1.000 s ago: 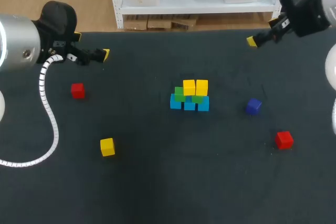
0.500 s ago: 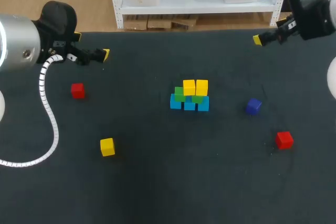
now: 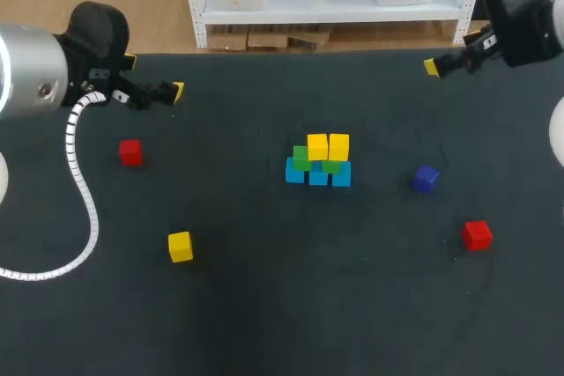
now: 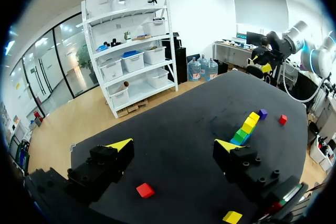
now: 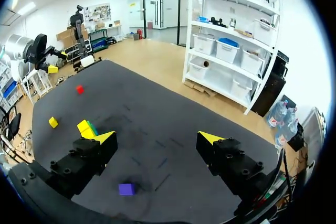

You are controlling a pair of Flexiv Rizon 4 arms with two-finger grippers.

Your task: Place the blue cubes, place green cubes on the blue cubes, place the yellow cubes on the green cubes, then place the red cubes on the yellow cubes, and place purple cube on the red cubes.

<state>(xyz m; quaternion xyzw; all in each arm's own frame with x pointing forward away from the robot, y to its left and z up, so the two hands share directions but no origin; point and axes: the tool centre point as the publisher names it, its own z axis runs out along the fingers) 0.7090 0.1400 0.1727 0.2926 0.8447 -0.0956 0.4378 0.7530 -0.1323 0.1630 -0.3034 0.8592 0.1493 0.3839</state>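
Head view, left gripper (image 3: 154,76): fingers wide apart, nothing held, over the far-left part of the table (image 3: 264,305), well apart from the stack (image 3: 318,163).
Head view, right gripper (image 3: 451,53): fingers wide apart, empty, by the far-right edge, well apart from the stack.
Head view, stack: mid-table; blue cubes (image 3: 318,175) at the base, green cubes (image 3: 302,158) on them, yellow cubes (image 3: 317,146) on top.
Head view, loose cubes: left red cube (image 3: 130,151) and loose yellow cube (image 3: 180,246) well left of the stack; purple cube (image 3: 425,178) near its right; right red cube (image 3: 477,234) farther right.
Head view, open room: bare tabletop all round the stack, widest toward the front edge.
Left wrist view, left gripper (image 4: 173,145): spread wide, touching nothing; left red cube (image 4: 145,190) below, between the fingers; loose yellow cube (image 4: 232,216) under one finger; stack (image 4: 245,128), purple cube (image 4: 262,113) and right red cube (image 4: 283,119) far ahead.
Right wrist view, right gripper (image 5: 157,137): spread wide, touching nothing; purple cube (image 5: 126,189) below, between the fingers; stack (image 5: 86,127) past one fingertip; loose yellow cube (image 5: 53,122) and left red cube (image 5: 80,89) beyond the stack.
Change: right gripper drawn back slightly from the stack against one second ago, same as half a second ago; left gripper and cubes as before.
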